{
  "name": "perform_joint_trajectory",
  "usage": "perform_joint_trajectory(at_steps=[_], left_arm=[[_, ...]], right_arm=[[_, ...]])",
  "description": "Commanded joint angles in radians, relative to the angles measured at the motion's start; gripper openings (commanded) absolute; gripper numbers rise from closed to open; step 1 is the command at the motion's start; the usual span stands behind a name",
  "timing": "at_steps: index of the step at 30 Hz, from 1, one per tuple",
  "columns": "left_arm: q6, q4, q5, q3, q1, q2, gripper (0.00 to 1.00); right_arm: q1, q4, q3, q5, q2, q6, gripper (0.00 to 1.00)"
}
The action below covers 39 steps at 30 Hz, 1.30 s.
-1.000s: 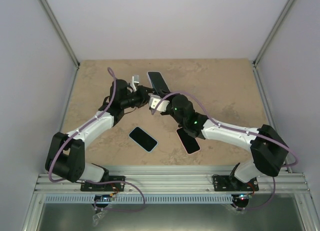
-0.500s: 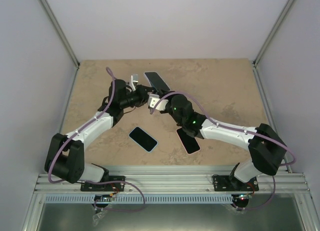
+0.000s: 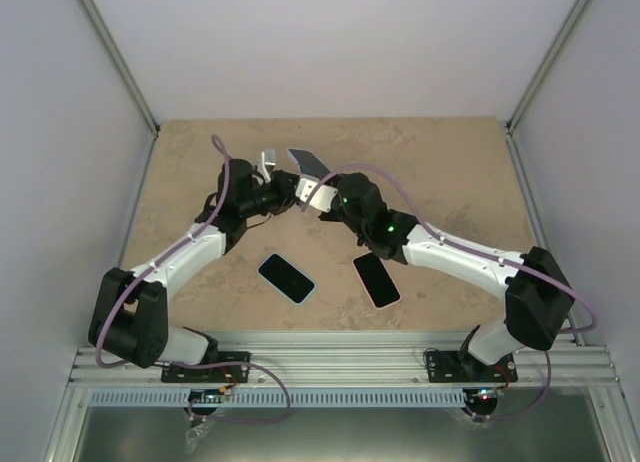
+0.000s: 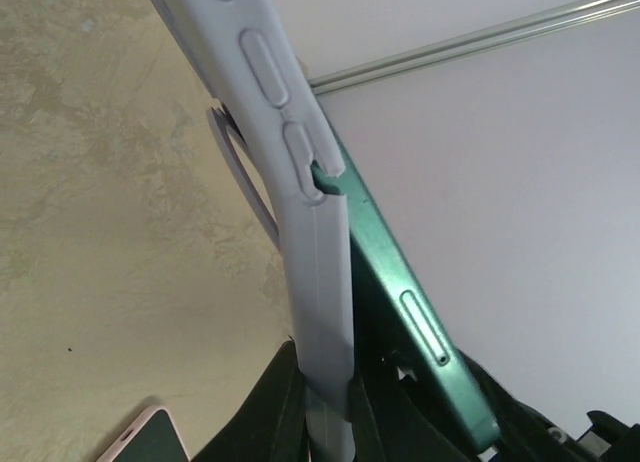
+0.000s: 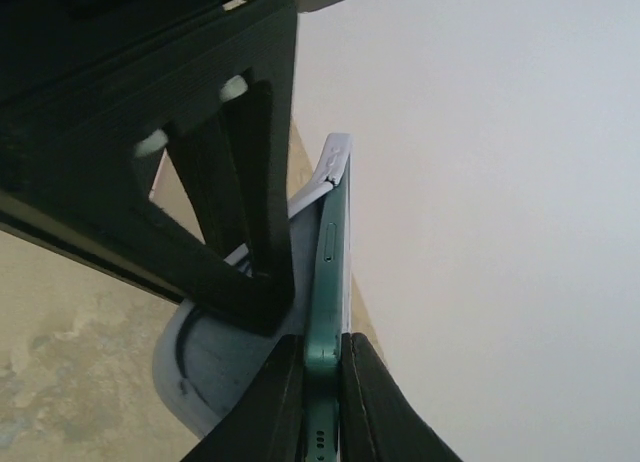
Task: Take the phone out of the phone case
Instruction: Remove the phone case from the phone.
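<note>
Over the last second the right arm has swung inward and toward the far edge of the table (image 3: 450, 182), uncovering the dark handset (image 3: 376, 280) lying under it, and the held pair has tipped up steeply. The right gripper (image 5: 315, 382) has just clamped onto the green phone (image 4: 400, 282) by its thin edge. The left gripper (image 3: 288, 190) is clenched on the pale grey phone case (image 4: 300, 212). Both are held in the air above the far middle of the table, between the two wrists.

In the left wrist view the phone splays away from the case, apart on the near side and meeting it near the side cutout. The step in hand looks like the peel. It would go best with the left arm holding the case dead still while the right eases the phone outward, opening that gap along the edge without twisting. The hold on the slim edge looks narrow, so a slow pull seems wise.

The phone's far end is still seated in the case: the right wrist view shows it, though the left crops it and from above the wrists cover the join. A blue-rimmed handset (image 3: 287, 278) lies near the table's near edge.
</note>
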State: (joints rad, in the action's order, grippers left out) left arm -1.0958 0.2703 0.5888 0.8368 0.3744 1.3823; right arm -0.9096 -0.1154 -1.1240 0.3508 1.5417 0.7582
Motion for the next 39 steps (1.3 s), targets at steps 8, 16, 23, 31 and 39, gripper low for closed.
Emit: perform_joint_trajectory(at_steps=[8,16,23,31,39], left_arm=[[0.114,0.017,0.034,0.029,0.008,-0.006,0.0],[0.08,0.098,0.099,0.011,0.03,-0.041,0.0],[0.05,0.143,0.128,0.005,0.031,-0.04,0.0],[0.028,0.178,0.158,-0.003,0.031,-0.048,0.0],[0.019,0.187,0.162,-0.01,0.035,-0.046,0.0]], right_arm=[[0.094,0.083,-0.1,-0.032,-0.028,-0.133,0.01],[0.093,0.094,-0.084,-0.061,-0.022,-0.137,0.01],[0.093,0.075,-0.067,-0.038,-0.027,-0.111,0.13],[0.091,0.045,-0.059,-0.006,-0.026,-0.093,0.18],[0.092,-0.003,-0.056,0.033,-0.027,-0.053,0.11]])
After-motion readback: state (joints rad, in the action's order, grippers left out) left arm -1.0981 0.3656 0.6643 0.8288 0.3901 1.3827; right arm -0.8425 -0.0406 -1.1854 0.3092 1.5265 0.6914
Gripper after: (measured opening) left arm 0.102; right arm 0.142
